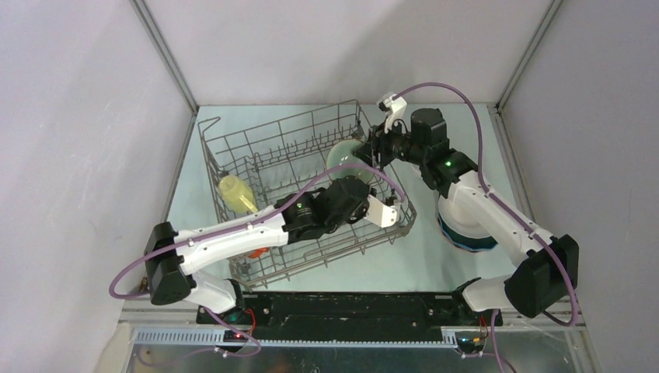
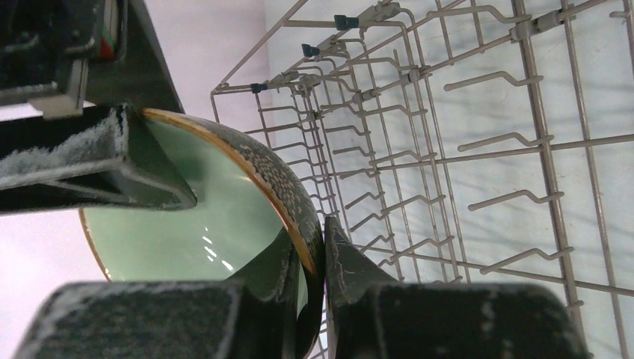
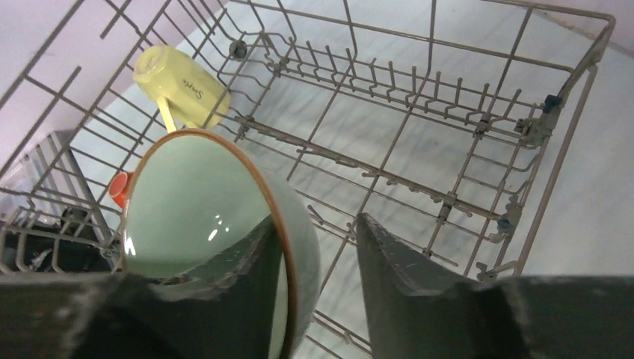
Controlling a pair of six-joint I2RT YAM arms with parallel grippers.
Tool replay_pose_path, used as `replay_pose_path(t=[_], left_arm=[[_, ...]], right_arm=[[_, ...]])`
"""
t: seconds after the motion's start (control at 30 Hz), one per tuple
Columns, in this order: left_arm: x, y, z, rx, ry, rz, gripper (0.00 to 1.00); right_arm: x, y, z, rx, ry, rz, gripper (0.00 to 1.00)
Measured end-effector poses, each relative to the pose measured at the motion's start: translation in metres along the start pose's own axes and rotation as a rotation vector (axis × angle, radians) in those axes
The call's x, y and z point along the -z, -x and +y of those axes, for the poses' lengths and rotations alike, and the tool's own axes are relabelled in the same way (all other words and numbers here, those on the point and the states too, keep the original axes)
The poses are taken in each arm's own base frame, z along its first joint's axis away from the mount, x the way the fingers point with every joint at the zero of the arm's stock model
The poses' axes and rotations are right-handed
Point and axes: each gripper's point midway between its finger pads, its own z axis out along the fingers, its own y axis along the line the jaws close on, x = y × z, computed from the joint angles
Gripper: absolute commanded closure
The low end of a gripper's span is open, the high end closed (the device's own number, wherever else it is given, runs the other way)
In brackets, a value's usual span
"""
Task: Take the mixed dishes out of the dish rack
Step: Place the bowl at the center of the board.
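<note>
The pale green bowl (image 1: pixel 342 155) with an orange rim stands on edge above the right part of the grey wire dish rack (image 1: pixel 280 124). My left gripper (image 1: pixel 347 174) is shut on the bowl's rim (image 2: pixel 194 217), one finger inside and one outside (image 2: pixel 318 247). My right gripper (image 1: pixel 367 151) is open and straddles the same bowl (image 3: pixel 187 202): its left finger lies inside, its right finger (image 3: pixel 396 269) stands apart from the outer wall. A pale yellow cup (image 1: pixel 235 193) lies in the rack's left side (image 3: pixel 179 86). A small orange mug (image 3: pixel 119 188) shows behind the bowl.
Upright tines fill the rack floor (image 2: pixel 448 112) under the bowl (image 3: pixel 419 112). A stack of dishes with a blue plate (image 1: pixel 466 237) sits on the table right of the rack, under my right arm. Grey walls close in both sides.
</note>
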Motion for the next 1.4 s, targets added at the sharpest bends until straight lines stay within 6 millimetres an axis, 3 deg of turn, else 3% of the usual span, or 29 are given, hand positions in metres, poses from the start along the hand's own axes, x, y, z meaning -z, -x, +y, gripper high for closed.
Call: replay_pose_path(t=[0.07, 0.1, 0.13, 0.17, 0.2, 0.23, 0.3, 0.57, 0.73, 0.9, 1.07, 1.27, 1.4], left_arm=[[-0.001, 0.0, -0.001, -0.003, 0.004, -0.001, 1.0], [-0.002, 0.0, -0.001, -0.007, 0.007, -0.003, 0.94], [-0.004, 0.0, -0.002, -0.007, 0.009, -0.007, 0.89], [-0.004, 0.002, -0.002, -0.014, 0.018, -0.012, 0.72], [-0.005, 0.004, -0.002, -0.024, 0.021, -0.018, 0.62], [-0.006, 0.004, -0.003, -0.03, 0.026, -0.02, 0.38], [-0.005, 0.004, 0.002, -0.013, 0.067, -0.025, 0.05], [0.024, 0.003, 0.042, 0.165, 0.272, -0.092, 0.0], [0.041, -0.003, 0.046, 0.317, 0.36, -0.169, 0.0], [0.058, -0.015, 0.058, 0.579, 0.493, -0.226, 0.0], [0.074, -0.039, 0.069, 0.882, 0.64, -0.207, 0.0], [0.092, -0.089, 0.049, 1.196, 0.772, -0.121, 0.0], [0.103, -0.117, 0.03, 1.31, 0.817, -0.085, 0.0]], right_arm=[[-0.001, -0.001, 0.003, 0.009, -0.008, 0.007, 0.86], [-0.002, -0.001, 0.006, 0.013, -0.005, 0.01, 0.98], [-0.002, 0.0, 0.006, 0.025, -0.02, 0.009, 1.0], [-0.002, 0.0, 0.004, 0.043, -0.034, 0.01, 1.0], [-0.002, -0.002, 0.001, 0.054, -0.048, 0.018, 1.0], [-0.001, -0.005, -0.002, 0.058, -0.066, 0.032, 1.0], [0.002, -0.011, -0.012, 0.051, -0.106, 0.053, 1.0], [0.019, -0.006, -0.057, -0.066, -0.22, 0.024, 1.0], [0.051, -0.002, -0.099, -0.189, -0.324, -0.066, 1.0], [0.086, 0.01, -0.14, -0.239, -0.492, -0.162, 1.0], [0.106, 0.014, -0.176, -0.258, -0.632, -0.214, 1.0], [0.108, -0.015, -0.226, -0.269, -0.767, -0.14, 1.0], [0.1, -0.039, -0.247, -0.245, -0.791, -0.058, 1.0]])
